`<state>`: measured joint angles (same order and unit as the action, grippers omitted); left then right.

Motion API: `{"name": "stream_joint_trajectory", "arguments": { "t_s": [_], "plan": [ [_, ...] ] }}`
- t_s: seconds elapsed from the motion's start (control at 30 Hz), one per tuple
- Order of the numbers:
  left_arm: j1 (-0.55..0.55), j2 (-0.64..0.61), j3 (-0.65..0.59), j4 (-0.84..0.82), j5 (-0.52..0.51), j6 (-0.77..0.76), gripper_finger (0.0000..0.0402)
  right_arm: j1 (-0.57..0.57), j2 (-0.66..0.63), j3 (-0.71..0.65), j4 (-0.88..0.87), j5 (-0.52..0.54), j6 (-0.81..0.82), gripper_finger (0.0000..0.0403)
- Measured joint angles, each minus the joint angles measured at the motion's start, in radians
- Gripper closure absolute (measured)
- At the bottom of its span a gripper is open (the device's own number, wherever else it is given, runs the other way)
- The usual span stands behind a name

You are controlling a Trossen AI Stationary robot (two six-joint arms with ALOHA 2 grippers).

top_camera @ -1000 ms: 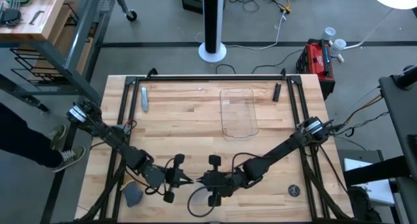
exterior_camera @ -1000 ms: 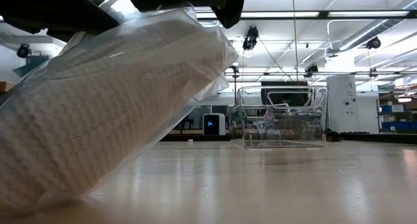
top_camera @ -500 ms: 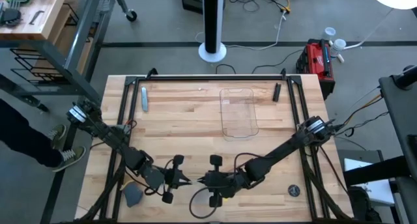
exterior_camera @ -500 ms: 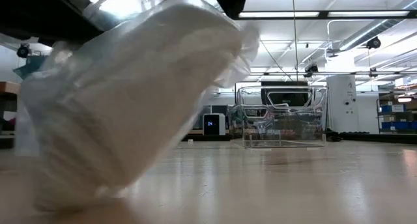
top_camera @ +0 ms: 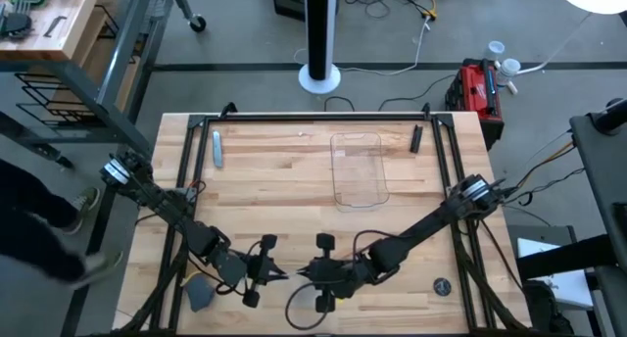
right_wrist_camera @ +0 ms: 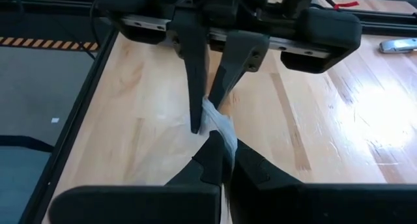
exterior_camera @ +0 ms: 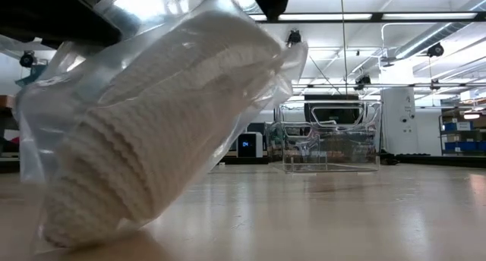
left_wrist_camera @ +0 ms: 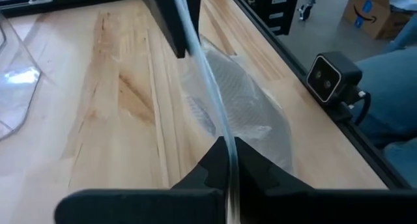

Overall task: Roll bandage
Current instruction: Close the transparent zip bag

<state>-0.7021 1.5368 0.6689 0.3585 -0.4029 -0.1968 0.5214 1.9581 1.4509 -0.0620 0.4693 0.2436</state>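
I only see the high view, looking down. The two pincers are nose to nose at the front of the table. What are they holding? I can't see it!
Observer: A clear wrapper with the bandage rolled up inside. The low view shows it.
Operator: Is it hanging in the air?
Observer: Not fully. It leans, and its lower end seems to rest on the table.
Operator: Do both pincers have it?
Observer: Yes. In the wrist views, the left pincer and the right pincer are each shut on the wrapper's edge.
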Motion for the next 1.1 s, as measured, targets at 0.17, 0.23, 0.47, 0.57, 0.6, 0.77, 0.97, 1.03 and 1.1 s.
{"name": "stream_joint_trajectory", "arguments": {
  "t_s": [0.17, 0.23, 0.47, 0.57, 0.6, 0.77, 0.97, 1.03, 1.1],
  "plan": [
    [0.0, 0.0, 0.0, 0.0, -0.002, -0.006, 0.0392, 0.005, -0.019, 0.0, -0.012, 0.002, 0.0, 0.0403],
    [0.0, 0.0, 0.001, -0.001, -0.001, -0.004, 0.0396, 0.007, -0.022, 0.0, -0.011, 0.003, 0.0, 0.0403],
    [-0.011, 0.0, 0.007, -0.002, 0.002, 0.016, 0.0401, 0.014, -0.029, 0.0, -0.029, 0.005, 0.0, 0.0403],
    [-0.01, -0.001, 0.007, 0.003, -0.002, 0.016, 0.0401, 0.026, -0.044, 0.0, -0.042, 0.036, 0.0, 0.0403],
    [-0.011, -0.001, 0.008, 0.004, -0.002, 0.016, 0.0401, 0.032, -0.053, 0.0, -0.046, 0.044, 0.0, 0.0403],
    [-0.01, -0.001, 0.006, -0.004, -0.003, 0.007, 0.0401, 0.051, -0.078, 0.0, -0.048, 0.058, -0.001, 0.0403],
    [-0.01, -0.001, 0.005, -0.003, -0.007, 0.005, 0.0401, 0.066, -0.089, 0.0, -0.075, 0.097, 0.0, 0.0403],
    [-0.009, -0.001, 0.005, -0.003, -0.008, 0.005, 0.0401, 0.072, -0.099, 0.0, -0.102, 0.117, 0.009, 0.0403],
    [-0.009, -0.001, 0.005, -0.002, -0.009, 0.005, 0.0401, 0.077, -0.109, 0.0, -0.129, 0.137, 0.029, 0.0403]
  ]
}}
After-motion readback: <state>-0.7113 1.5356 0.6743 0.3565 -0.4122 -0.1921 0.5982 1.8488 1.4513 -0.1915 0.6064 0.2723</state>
